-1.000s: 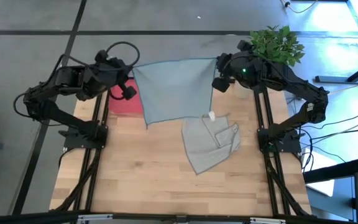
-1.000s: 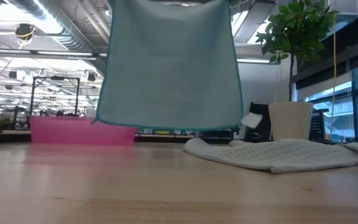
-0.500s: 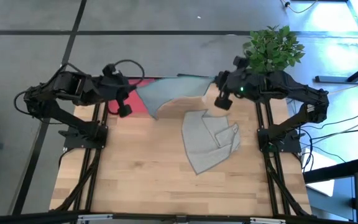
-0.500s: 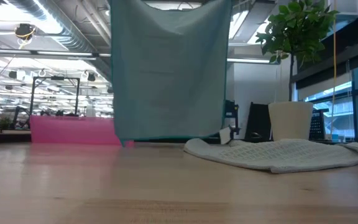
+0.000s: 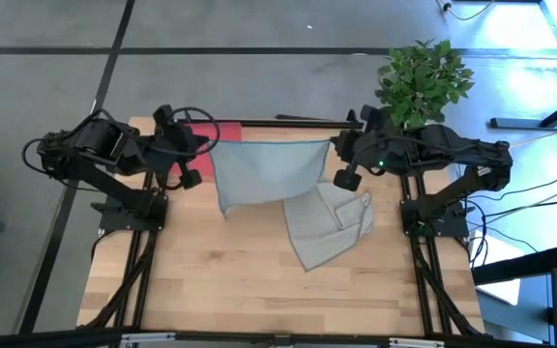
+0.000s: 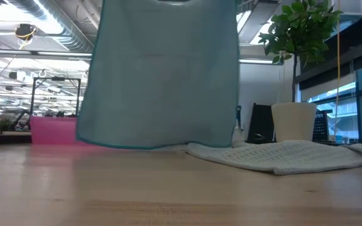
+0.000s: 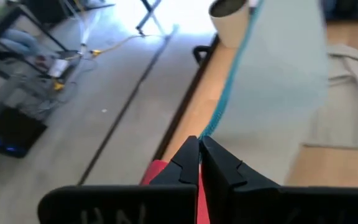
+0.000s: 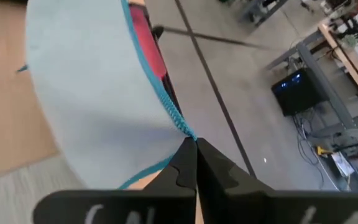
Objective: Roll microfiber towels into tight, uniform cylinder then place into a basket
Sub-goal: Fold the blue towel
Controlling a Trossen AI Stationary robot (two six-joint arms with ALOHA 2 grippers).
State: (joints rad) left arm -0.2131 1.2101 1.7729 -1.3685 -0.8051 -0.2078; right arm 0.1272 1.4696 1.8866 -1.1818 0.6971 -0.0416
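From above, near the table's (image 5: pixel 259 290) far edge, I see my left gripper (image 5: pixel 204 147) and right gripper (image 5: pixel 335 147) each pinching a top corner of the blue towel (image 5: pixel 264 169). Grey towel (image 5: pixel 329 224) lies mid-table. Red tray (image 5: pixel 201 132) sits at the far left corner.

Down low, the blue towel (image 6: pixel 162 75) hangs, bottom edge near the wood.

Both wrist views show fingers (image 7: pixel 191 163) (image 8: pixel 191 163) clamped on the towel's teal hem.

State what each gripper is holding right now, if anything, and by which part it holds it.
Both hold the blue-teal towel by its top corners: left gripper shut on one, right gripper on the other. It hangs between them.
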